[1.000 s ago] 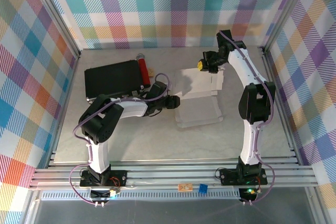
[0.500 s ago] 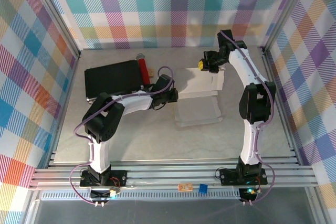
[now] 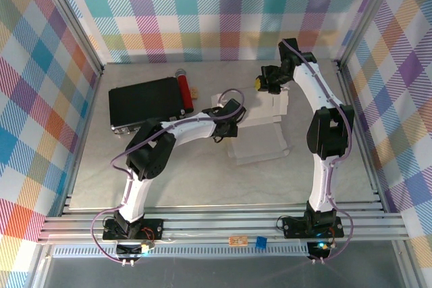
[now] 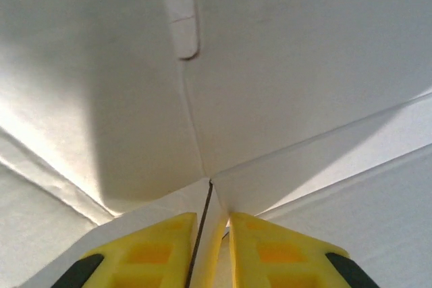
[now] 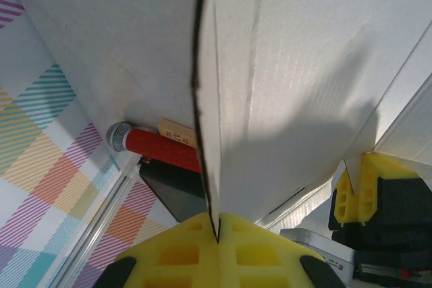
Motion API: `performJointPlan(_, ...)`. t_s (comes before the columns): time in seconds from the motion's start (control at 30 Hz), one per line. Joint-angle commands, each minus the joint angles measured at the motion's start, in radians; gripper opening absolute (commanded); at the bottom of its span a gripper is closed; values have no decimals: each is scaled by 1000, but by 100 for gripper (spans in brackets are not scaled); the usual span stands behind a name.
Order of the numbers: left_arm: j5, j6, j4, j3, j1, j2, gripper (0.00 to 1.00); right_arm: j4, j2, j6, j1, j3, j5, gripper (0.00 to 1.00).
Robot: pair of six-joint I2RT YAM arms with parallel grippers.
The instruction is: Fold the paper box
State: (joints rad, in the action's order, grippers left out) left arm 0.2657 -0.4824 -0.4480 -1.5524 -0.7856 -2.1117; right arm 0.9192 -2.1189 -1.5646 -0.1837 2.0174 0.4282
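The white paper box (image 3: 260, 129) lies partly folded at the middle of the table, its rear panel raised. My left gripper (image 3: 233, 114) is at the box's left side. In the left wrist view its yellow fingers (image 4: 152, 247) are slightly open around a thin upright flap (image 4: 214, 224) of the paper box (image 4: 283, 65). My right gripper (image 3: 258, 84) is at the back of the box, and in the right wrist view it (image 5: 217, 224) is shut on the edge of a raised white panel (image 5: 290, 65).
A black case (image 3: 145, 102) lies left of the box with a red cylinder (image 3: 183, 89) and a small wooden block (image 3: 194, 91) at its right end. Metal frame rails (image 3: 223, 227) run along the near edge. Plaid walls enclose the table.
My left gripper has moved right and toward the back, from the box's left edge into its left side. The box's front part has shifted slightly right. The right arm has stayed put.
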Motion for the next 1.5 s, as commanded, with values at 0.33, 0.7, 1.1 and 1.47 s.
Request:
performJointPlan(0.33, 148, -8, -255, -192, -53, -97, 20, -19, 37, -57, -17, -57, -3, 0)
performJointPlan(0.7, 49, 7, -118, -170, -69, -74, 24, -29, 49, -62, -28, -77, -8, 0)
performJointPlan(1.1, 29, -5, -122, -190, -88, -93, 33, -43, 57, -67, -32, -95, -10, 0)
performJointPlan(1.47, -52, 19, 43, -11, -53, 178, 60, -41, 68, 7, -30, -80, -31, 0)
